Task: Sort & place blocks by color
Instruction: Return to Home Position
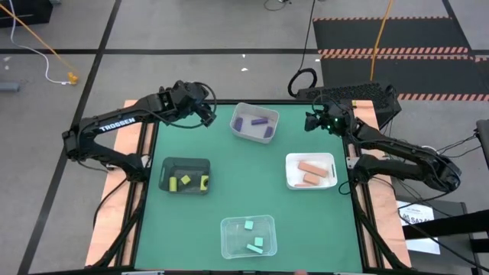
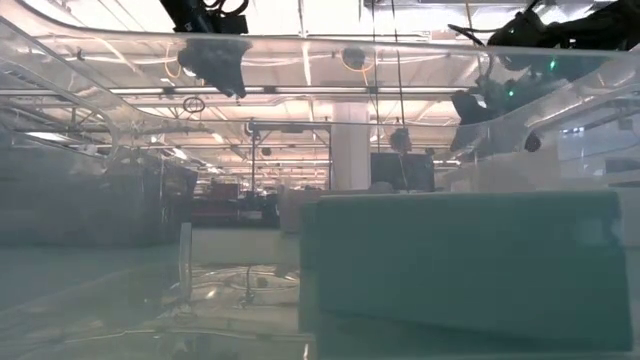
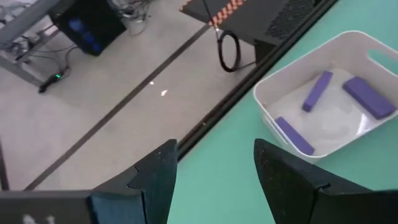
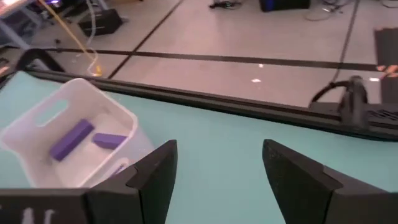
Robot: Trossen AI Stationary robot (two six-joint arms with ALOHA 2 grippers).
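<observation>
The blocks lie sorted in four trays on the green table. Purple blocks (image 1: 260,122) lie in the pale grey tray (image 1: 238,114) at the far middle. Salmon-pink ones (image 1: 309,173) fill the white tray (image 1: 293,182) on the right. Yellow ones (image 1: 184,181) sit in the black tray (image 1: 187,163) on the left. Mint-green ones (image 1: 256,243) rest in the clear tray (image 1: 229,244) near the front. My left gripper (image 1: 208,114) (image 3: 214,155) hovers open just left of the grey tray. My right gripper (image 1: 312,121) (image 4: 219,155) hovers open to that tray's right. Neither holds anything.
Bare green table lies between the trays in the middle. The table's dark far rim (image 4: 261,109) runs just beyond both grippers, with grey floor and cables behind it. The low view looks through the clear tray at a mint-green block (image 2: 470,260).
</observation>
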